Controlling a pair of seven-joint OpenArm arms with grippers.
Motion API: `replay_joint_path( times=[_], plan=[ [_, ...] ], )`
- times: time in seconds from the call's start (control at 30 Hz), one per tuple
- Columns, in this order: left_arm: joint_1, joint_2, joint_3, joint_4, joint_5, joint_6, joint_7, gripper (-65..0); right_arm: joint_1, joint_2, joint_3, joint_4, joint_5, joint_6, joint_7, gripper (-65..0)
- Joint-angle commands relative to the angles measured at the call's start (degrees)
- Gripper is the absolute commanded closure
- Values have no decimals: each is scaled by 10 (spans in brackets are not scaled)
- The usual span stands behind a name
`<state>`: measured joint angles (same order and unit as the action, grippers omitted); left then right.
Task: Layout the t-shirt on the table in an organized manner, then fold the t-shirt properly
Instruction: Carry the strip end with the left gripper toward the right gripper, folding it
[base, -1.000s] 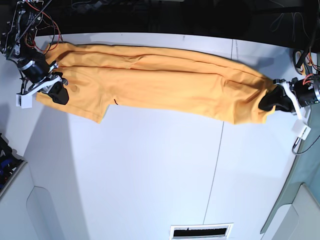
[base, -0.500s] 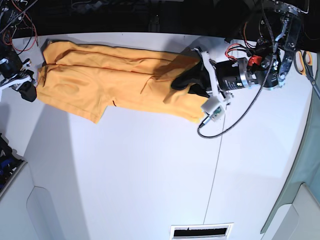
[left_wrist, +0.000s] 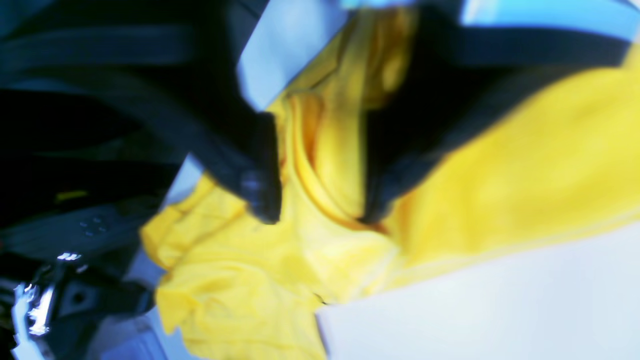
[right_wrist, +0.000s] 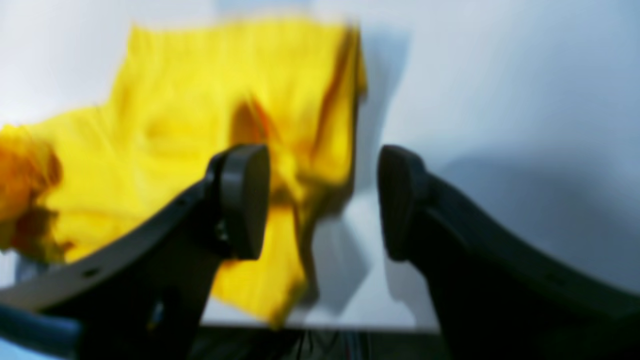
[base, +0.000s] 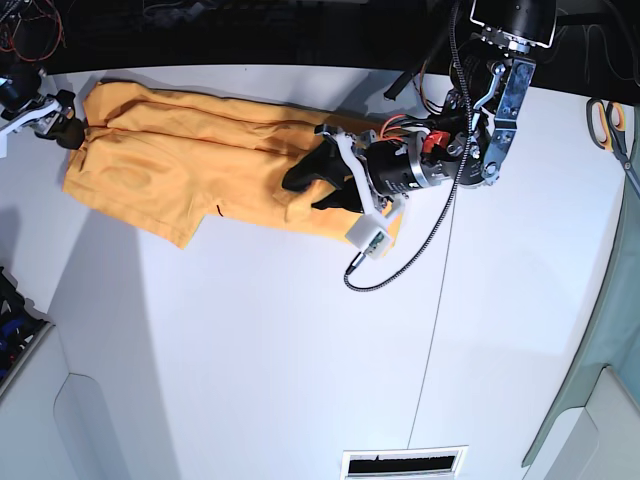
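The orange-yellow t-shirt (base: 180, 160) lies along the far left part of the white table (base: 300, 350), its right end doubled back over the body. My left gripper (base: 312, 185) sits over that doubled end and is opening around a bunched fold of the t-shirt (left_wrist: 525, 175). In the left wrist view the left gripper (left_wrist: 320, 210) has cloth between both dark fingers, above the table (left_wrist: 500, 310). My right gripper (base: 62, 125) is at the shirt's far left edge. In the right wrist view the right gripper (right_wrist: 322, 200) is open and empty, with the t-shirt (right_wrist: 200, 100) beyond it on the table (right_wrist: 500, 100).
Orange-handled scissors (base: 605, 115) lie at the far right. A black cable (base: 400, 260) loops from the left arm onto the table. A thin dark seam (base: 430, 330) crosses the table. A slotted vent (base: 403, 462) is at the front edge.
My left gripper carried the shirt's right end leftward over the body, shortening it by about a third. My right gripper let go of the left end and drew back up and left.
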<state>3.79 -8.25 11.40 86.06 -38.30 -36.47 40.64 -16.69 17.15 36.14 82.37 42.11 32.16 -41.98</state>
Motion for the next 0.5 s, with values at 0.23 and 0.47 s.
replay_joint_path(
  times=[0.23,0.47],
  plan=[
    [-11,27,-1,10,-88,-35,57,-317,11,5,-87,-45,-25,0,81,-408],
    [-11,26,-1,25,-147,-35,68,-316,42,-15,-93,-66,-26,0,80,-430]
  ],
)
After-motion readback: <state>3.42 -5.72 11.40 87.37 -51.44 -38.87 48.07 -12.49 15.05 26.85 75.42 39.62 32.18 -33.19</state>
